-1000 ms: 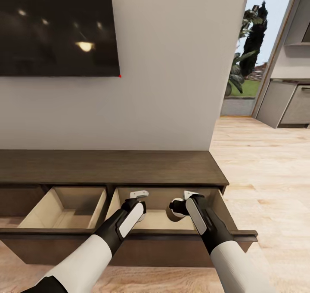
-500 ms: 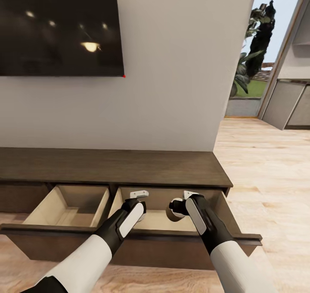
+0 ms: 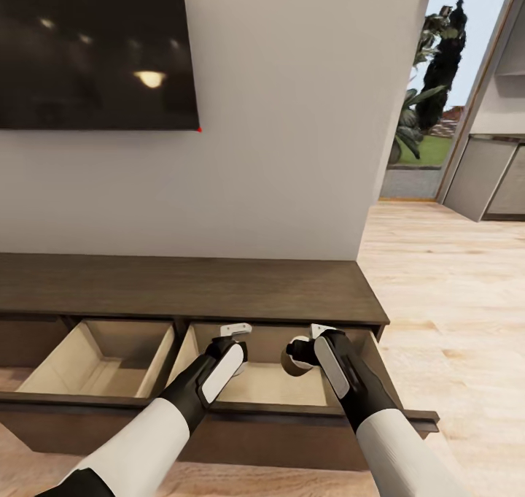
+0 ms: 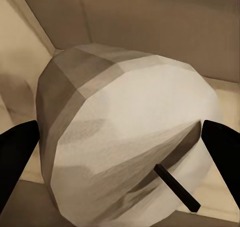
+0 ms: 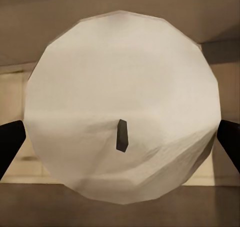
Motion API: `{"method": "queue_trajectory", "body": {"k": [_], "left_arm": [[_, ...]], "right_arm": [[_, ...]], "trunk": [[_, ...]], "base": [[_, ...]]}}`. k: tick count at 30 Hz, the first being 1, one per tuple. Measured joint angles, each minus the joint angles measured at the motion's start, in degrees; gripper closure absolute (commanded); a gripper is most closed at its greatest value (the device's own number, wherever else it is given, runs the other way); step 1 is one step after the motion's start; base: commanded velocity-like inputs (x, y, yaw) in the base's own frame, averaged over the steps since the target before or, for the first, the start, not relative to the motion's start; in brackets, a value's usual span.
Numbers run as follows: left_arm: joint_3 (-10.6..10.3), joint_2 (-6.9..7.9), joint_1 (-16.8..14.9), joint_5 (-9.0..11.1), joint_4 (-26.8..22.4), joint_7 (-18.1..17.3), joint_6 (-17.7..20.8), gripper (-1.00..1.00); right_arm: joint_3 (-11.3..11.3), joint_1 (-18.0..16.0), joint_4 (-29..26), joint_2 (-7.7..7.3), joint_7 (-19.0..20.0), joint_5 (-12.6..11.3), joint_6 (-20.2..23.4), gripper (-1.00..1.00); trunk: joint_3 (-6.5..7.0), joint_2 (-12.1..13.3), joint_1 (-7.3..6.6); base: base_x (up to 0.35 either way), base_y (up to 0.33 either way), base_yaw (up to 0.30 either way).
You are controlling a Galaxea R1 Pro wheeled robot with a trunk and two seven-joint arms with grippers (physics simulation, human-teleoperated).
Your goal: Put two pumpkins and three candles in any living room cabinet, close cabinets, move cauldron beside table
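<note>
Hovering over the cabinet's (image 3: 219, 285) open right drawer (image 3: 281, 384), both arms' fingers (image 4: 17, 154) each clamped on a candle (image 4: 125, 142).

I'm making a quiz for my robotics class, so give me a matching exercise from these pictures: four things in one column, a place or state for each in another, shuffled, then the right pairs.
Things:
1. candle in the left gripper
2. candle in the right gripper
3. cabinet
4. television

Places or states:
A. hangs dark on the wall
B. seen end-on, wick pointing at the camera
C. two drawers pulled open, pale inside
D. seen at a slant, wick off to one side

Pairs: 1-D, 2-B, 3-C, 4-A
</note>
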Motion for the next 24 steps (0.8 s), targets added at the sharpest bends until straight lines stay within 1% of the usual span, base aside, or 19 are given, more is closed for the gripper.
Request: {"method": "queue_trajectory", "body": {"k": [15, 18, 24], "left_arm": [[0.0, 0.00, 0.0, -0.1, -0.1, 0.1, 0.0, 1.00], [0.0, 0.00, 0.0, 0.0, -0.1, 0.1, 0.0, 1.00], [0.0, 0.00, 0.0, 0.0, -0.1, 0.1, 0.0, 1.00]], "right_arm": [[0.1, 0.1, 0.0, 0.00, 0.1, 0.0, -0.4, 1.00], [-0.2, 0.2, 0.0, 0.00, 0.2, 0.1, -0.4, 1.00], [-0.3, 0.4, 0.0, 0.00, 0.2, 0.1, -0.5, 1.00]], "trunk": [[0.00, 0.0, 0.00], [0.00, 0.0, 0.00], [-1.33, -0.1, 0.16]], "base": [[0.001, -0.001, 0.000], [0.000, 0.000, 0.000], [0.000, 0.000, 0.000]]}}
